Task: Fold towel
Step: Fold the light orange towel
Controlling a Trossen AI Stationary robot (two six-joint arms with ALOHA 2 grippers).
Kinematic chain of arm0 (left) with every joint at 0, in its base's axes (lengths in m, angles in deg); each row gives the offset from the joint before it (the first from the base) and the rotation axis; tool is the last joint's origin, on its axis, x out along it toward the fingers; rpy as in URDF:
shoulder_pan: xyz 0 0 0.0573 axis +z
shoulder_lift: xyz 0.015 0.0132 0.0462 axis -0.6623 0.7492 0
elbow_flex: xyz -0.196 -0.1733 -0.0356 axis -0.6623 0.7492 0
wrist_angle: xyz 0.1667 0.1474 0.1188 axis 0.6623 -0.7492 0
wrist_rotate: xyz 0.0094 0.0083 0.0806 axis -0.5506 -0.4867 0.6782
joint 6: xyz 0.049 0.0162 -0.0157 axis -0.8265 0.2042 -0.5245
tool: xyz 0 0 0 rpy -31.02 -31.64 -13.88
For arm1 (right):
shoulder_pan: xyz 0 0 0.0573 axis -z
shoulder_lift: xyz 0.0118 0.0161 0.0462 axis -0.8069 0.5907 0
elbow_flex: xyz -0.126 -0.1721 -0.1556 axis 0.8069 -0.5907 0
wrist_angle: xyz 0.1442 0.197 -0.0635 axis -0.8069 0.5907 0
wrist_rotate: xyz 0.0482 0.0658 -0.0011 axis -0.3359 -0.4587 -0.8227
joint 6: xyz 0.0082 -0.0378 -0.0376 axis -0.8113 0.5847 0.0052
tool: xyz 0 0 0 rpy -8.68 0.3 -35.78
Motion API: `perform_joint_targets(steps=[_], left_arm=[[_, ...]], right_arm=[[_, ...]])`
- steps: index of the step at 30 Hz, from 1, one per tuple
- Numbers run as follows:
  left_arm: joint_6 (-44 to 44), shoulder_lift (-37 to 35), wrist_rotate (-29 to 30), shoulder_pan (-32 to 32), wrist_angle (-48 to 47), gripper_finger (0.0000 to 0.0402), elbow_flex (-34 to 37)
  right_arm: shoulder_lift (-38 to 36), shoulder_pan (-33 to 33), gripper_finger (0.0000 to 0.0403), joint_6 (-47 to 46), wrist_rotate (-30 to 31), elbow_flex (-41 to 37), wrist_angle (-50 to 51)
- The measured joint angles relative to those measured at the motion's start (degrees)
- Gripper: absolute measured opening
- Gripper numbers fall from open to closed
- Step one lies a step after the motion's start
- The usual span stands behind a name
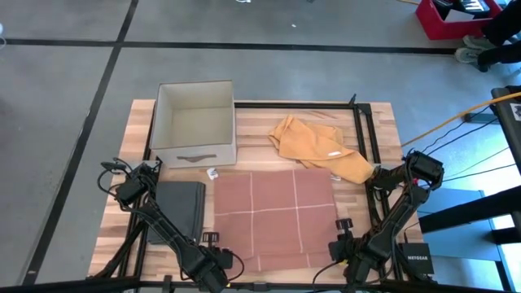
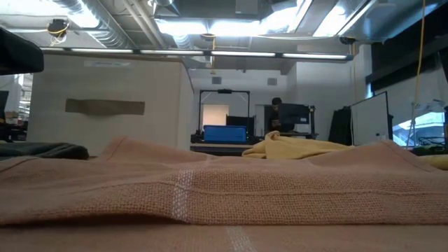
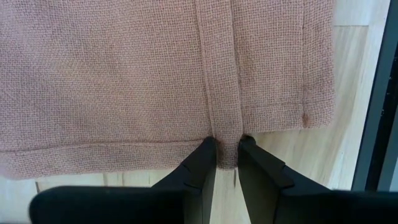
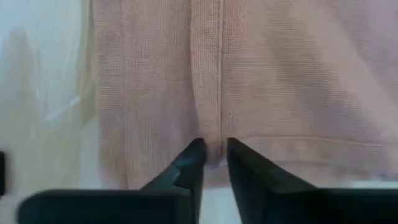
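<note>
Both tools, the left tool (image 3: 227,152) and right tool (image 4: 211,152), pinch the towel (image 1: 274,213) hem shallowly; uneven lifting risks slippage.

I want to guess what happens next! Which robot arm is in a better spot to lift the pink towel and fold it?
Neither, probably: the left gripper and right gripper each pinch the pink towel's near edge, so both likely lift together.

The wooden tabletop (image 1: 383,122) stands on a grey concrete floor (image 1: 65,98) crossed by dark tape lines (image 1: 244,46), with a red bin (image 1: 446,20) off its far right corner. Across the room, bright ceiling light strips (image 2: 210,54) hang beneath exposed ducts (image 2: 119,28), a pale wall (image 2: 105,133) runs behind, and a blue crate (image 2: 225,133) sits on a distant bench.
</note>
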Motion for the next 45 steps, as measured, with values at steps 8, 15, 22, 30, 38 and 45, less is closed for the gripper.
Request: perform_joint_targets(steps=[8,15,22,30,38,45], left_arm=[[0.0,0.0,0.0,0.0,0.0,0.006,0.0],[-1.6,0.0,1.3,0.0,-1.5,0.0057,-1.0],[-3.4,0.3,1.6,0.0,-7.1,0.0008,-4.6],[-1.5,0.3,1.8,0.0,-14.5,0.0003,-10.3],[-1.9,0.1,4.5,-0.1,-15.6,0.0002,-19.5],[-3.7,0.1,5.7,0.1,-3.9,0.0007,-15.6]], right_arm=[[0.0,0.0,0.0008,0.1,0.0,0.4,0.7],[0.0,0.0,0.0005,-1.5,0.0,0.1,1.5],[0.0,0.0,0.0003,-1.6,1.3,3.2,4.4],[0.0,-0.1,0.0002,-1.7,1.7,10.8,15.8],[-0.1,-3.4,0.0001,-7.0,1.7,18.6,25.4],[-0.1,-9.8,0.0001,-15.1,-2.3,16.5,22.9]])
